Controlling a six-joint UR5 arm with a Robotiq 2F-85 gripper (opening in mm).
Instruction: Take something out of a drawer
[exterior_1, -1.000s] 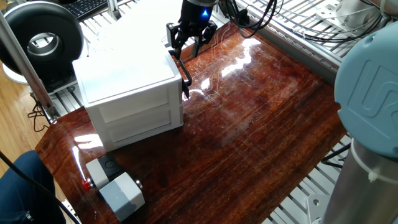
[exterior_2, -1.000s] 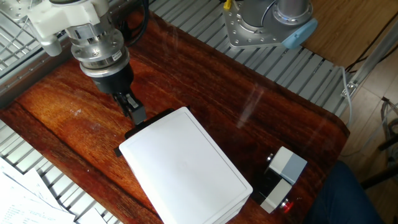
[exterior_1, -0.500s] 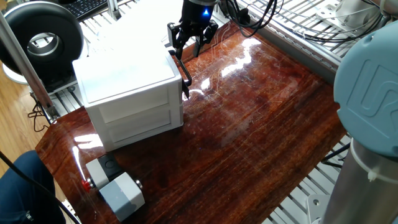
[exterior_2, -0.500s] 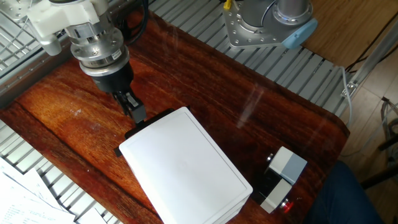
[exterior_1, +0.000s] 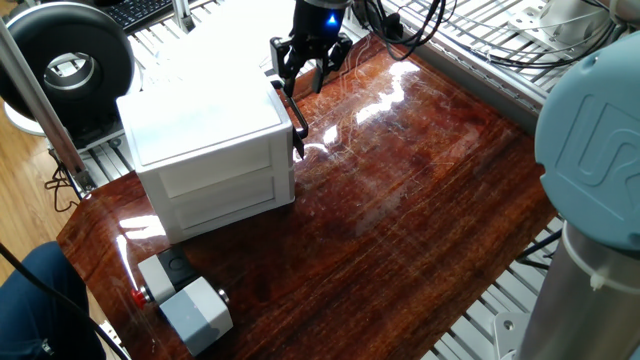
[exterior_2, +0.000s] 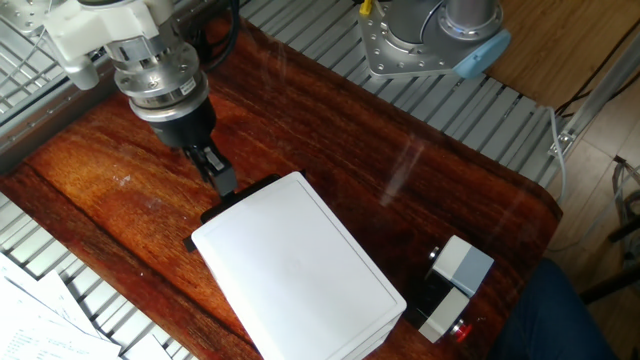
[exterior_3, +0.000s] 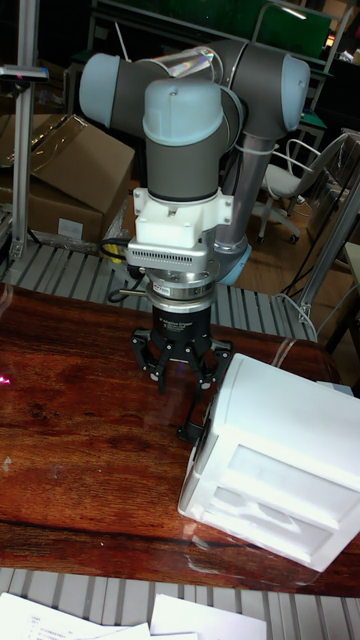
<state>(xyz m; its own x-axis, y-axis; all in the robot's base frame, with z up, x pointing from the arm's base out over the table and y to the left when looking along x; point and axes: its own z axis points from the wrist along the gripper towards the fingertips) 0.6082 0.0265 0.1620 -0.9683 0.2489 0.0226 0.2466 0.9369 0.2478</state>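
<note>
Both drawers (exterior_1: 222, 180) of the white cabinet (exterior_1: 205, 140) sit closed, contents hidden.

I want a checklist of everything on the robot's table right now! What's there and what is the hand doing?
Surface: glossy dark wooden table, bare in the middle.
Job's things: white cabinet, both drawers closed; black handle on its front side. The thing to take out is not visible.
Clutter: grey box with a red button near the table corner.
Hand: hand at the black handle; partly open.
Cables: black cables behind the table.
Surroundings: metal slat frame, cardboard boxes.
</note>
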